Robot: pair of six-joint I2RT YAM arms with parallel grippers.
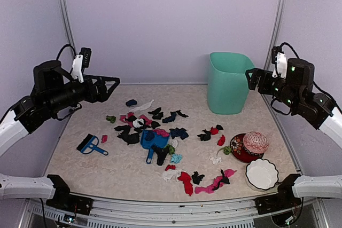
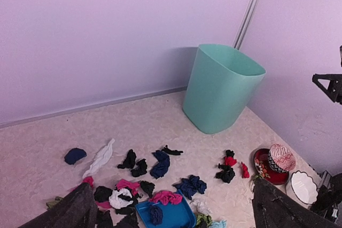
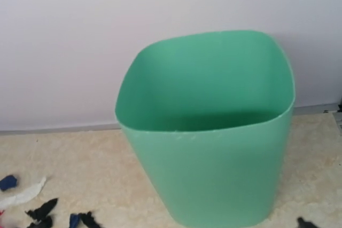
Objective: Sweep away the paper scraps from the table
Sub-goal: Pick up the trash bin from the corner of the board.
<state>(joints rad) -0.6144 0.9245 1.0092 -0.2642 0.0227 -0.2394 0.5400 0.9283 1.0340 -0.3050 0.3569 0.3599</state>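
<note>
The paper scraps (image 1: 160, 129) lie scattered across the middle of the table (image 1: 107, 172), some on the blue dustpan (image 1: 145, 142). The left gripper (image 1: 113, 88) hovers over the far-left side, fingers spread wide and empty. The right gripper (image 1: 249, 78) hangs beside the green bin (image 1: 228, 84), open and empty.

Crumpled matt paper scraps (image 1: 129, 137), smooth marbled table (image 1: 123, 169), seemingly plastic semi-gloss green bin (image 1: 227, 86)
</note>
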